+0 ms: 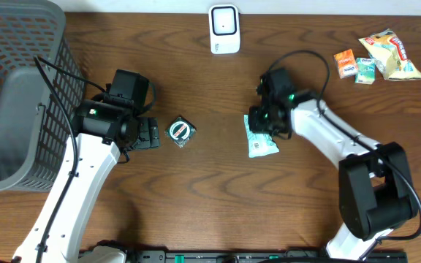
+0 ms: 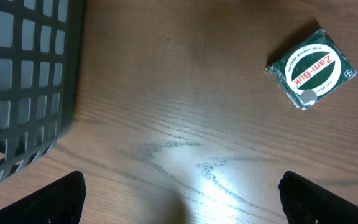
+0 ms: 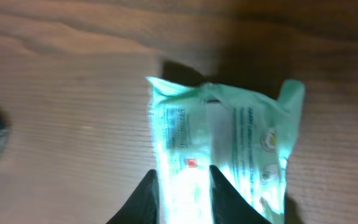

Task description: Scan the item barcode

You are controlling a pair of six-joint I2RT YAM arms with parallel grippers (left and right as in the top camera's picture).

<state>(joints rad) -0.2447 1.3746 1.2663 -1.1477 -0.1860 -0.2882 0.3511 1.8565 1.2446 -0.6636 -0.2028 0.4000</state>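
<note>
Right tool (image 3: 183,194) straddles green packet (image 3: 248,134).

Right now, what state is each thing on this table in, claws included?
Green packet: lying flat, uncrushed.
Right claw: slightly open, just above that packet.
Left claw: wide open, empty.
Small green box: label up, untouched.
Scanner: upright at the far edge.
Basket: nothing visible inside.
Snack packets: lying clustered, untouched.
</note>
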